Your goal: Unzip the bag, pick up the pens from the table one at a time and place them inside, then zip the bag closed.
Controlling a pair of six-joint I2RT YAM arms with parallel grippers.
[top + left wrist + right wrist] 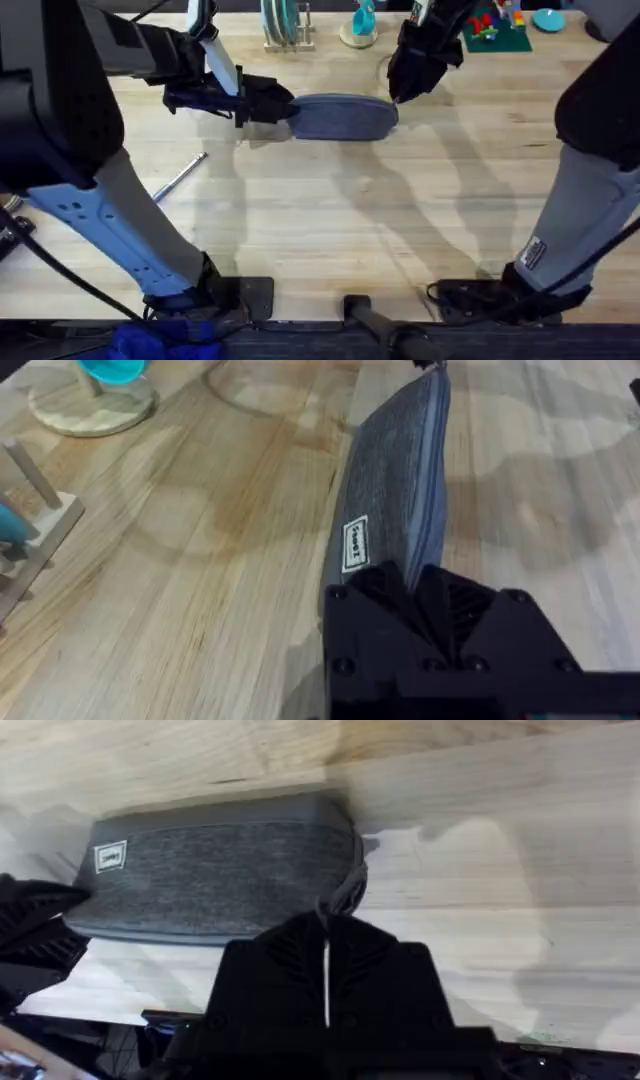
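A lone pen [181,176] lies on the table [330,230], left of centre. Further in, the left gripper [285,108] pinches the bag's [343,116] left end (fingertips hidden by fabric). At the bag's right end, the right gripper [396,97] sits pressed together on something small, the zipper pull hard to make out.

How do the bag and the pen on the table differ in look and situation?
The bag is a broad, soft, blue-grey fabric oval; the pen is a slim, hard, silvery stick. The bag has the left gripper at one end and the right gripper at the other; the pen lies apart, untouched. Only the pen rests on the table.
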